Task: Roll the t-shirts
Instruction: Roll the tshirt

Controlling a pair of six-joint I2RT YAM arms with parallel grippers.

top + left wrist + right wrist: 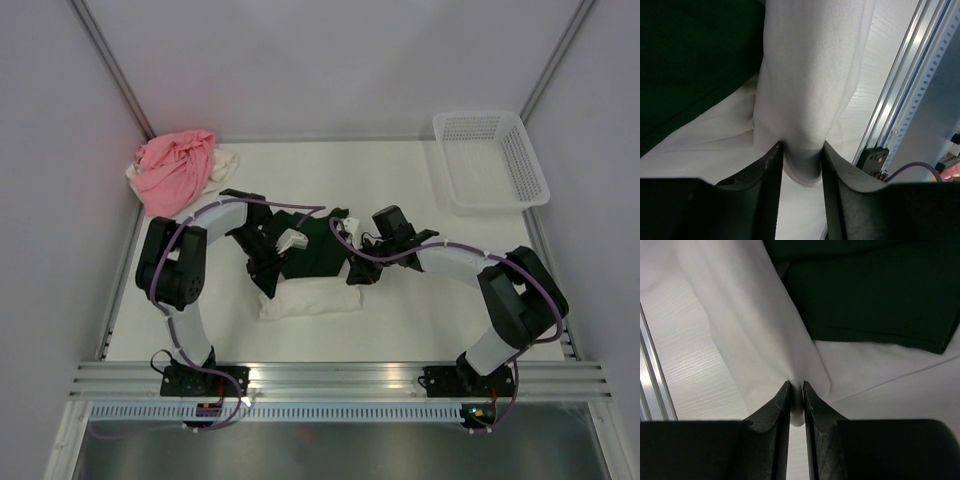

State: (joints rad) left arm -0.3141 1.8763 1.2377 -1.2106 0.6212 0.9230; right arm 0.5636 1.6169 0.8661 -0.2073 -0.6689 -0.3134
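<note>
The white tee (310,302) lies near the front edge of the table (400,325), in the middle. It looks like a fat, lumpy strip, so I think its roll has only begun. It is not a neat roll yet.

The left gripper (801,148) has a thick fold of the white tee between its fingers, and the cloth touches both of them. The right gripper (796,386) is nearly closed and pinches a thin fold of the same tee. Each one holds an end of the strip.

The green tee (318,255) lies flat just behind the white one, with its edge on top of it. It is not rolled.

The pink tee (175,168) sits in a heap at the back left corner. A cream tee (227,160) pokes out beside it. Both are not rolled.

The basket (497,205) stands at the back right corner, well apart from the tees.

So most of the job is left to do.
</note>
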